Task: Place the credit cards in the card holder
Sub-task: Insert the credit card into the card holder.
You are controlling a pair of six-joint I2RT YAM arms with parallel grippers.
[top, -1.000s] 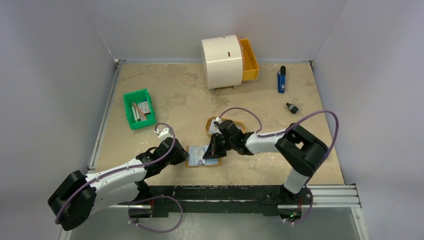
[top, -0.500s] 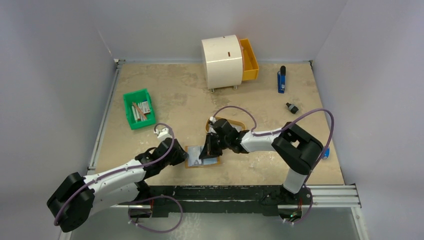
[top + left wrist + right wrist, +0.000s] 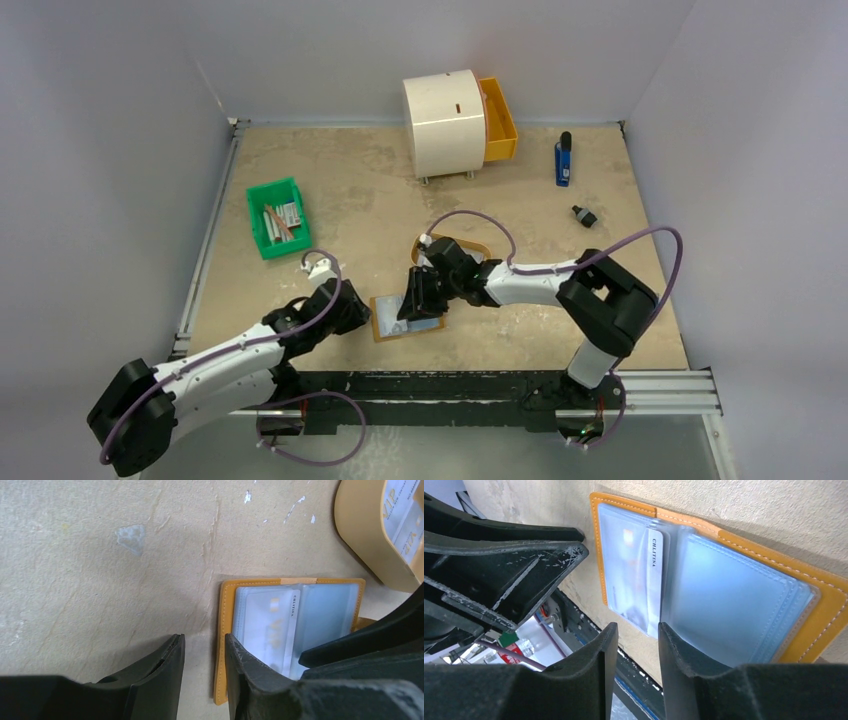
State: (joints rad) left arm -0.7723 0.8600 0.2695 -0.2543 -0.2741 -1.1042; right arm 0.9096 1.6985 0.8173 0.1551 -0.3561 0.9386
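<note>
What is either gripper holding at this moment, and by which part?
Nothing. The left gripper and right gripper both stand open, with empty gaps between the fingers, near the unfolded orange-tan leather card holder.

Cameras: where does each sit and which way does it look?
Top external: high behind, looking down at the table; left arm and right arm show.
Left wrist: on the left arm, looking down at the card holder; the left gripper shows.
Right wrist: on the right arm, facing the left gripper; the right gripper shows.
Shared: all see the open card holder.
</note>
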